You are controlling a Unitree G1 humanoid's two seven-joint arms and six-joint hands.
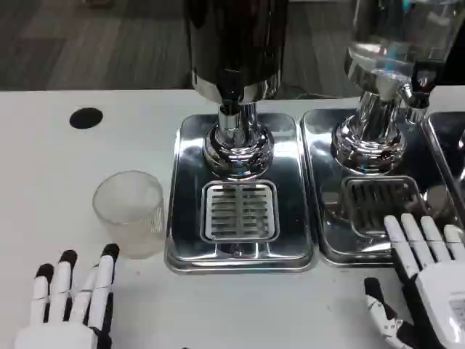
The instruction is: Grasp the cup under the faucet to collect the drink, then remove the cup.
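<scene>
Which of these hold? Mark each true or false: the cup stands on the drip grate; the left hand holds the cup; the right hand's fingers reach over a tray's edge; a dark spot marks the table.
1. The cup stands on the drip grate. False: it stands on the table, left of the middle tray.
2. The left hand holds the cup. False: it lies open below it.
3. The right hand has fingers over the right tray edge. True.
4. A dark spot marks the table. True.
</scene>
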